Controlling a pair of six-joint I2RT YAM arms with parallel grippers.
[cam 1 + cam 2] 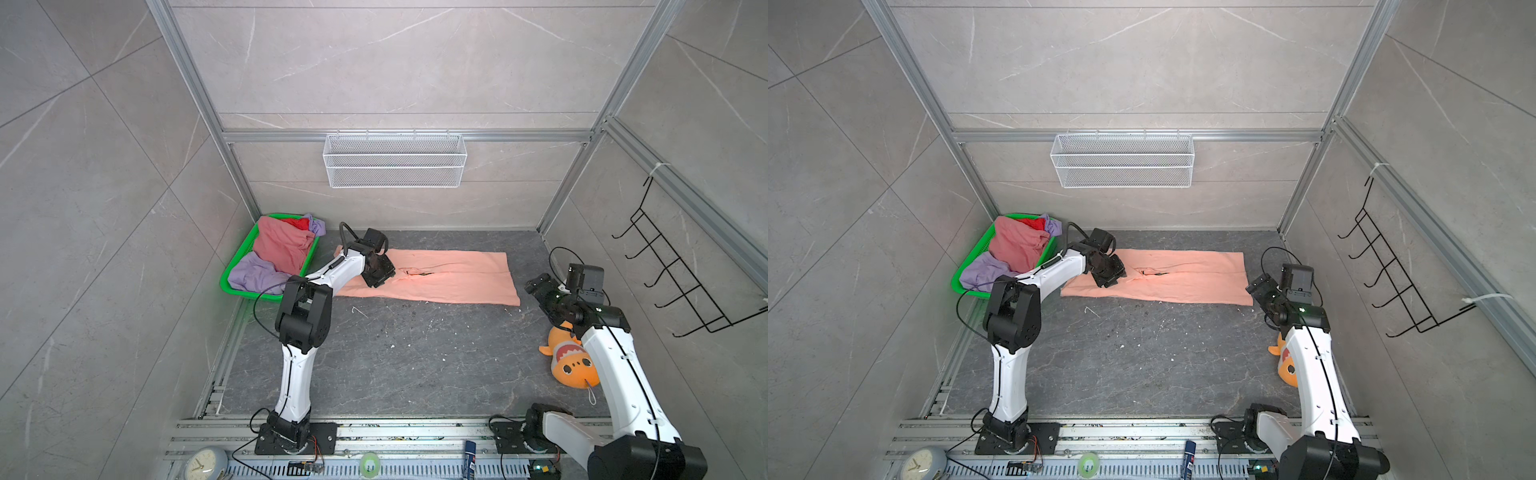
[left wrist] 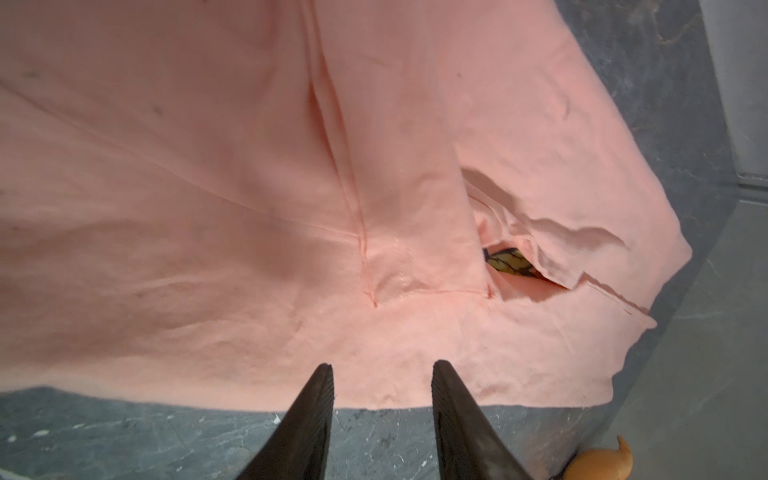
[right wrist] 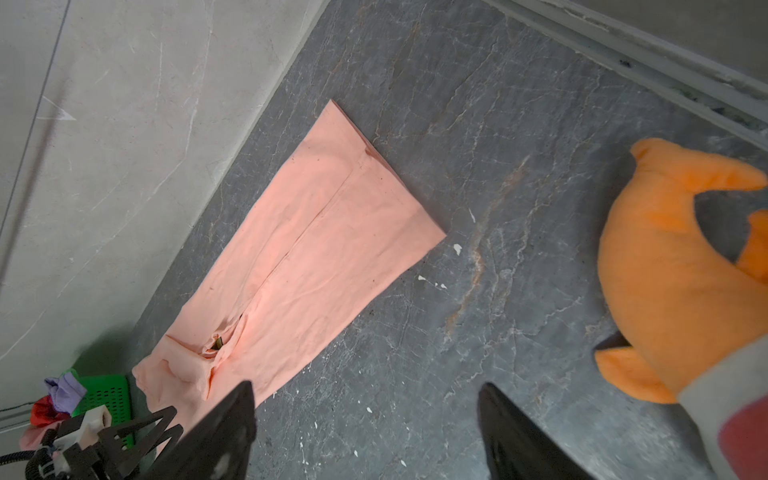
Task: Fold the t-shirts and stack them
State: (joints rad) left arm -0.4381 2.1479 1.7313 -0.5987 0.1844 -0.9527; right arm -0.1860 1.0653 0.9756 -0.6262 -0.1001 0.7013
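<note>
The left gripper (image 2: 383,365), half open and empty, hangs over the peach shirt (image 1: 457,274) lying flat on the table (image 1: 415,353). The right gripper (image 3: 366,383) is wide open and empty. The shirt looks soft and floppy, so pinch its corners.

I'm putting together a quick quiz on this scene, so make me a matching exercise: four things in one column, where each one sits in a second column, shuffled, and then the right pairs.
Things
1. peach t-shirt
2. green basket
3. orange plush toy
4. white wire basket

Places
A. hung up high at the back
B. far right, nearer the front
C. in the back left corner
D. laid flat as a long strip across the middle, toward the back

Pairs: 1-D, 2-C, 3-B, 4-A
</note>
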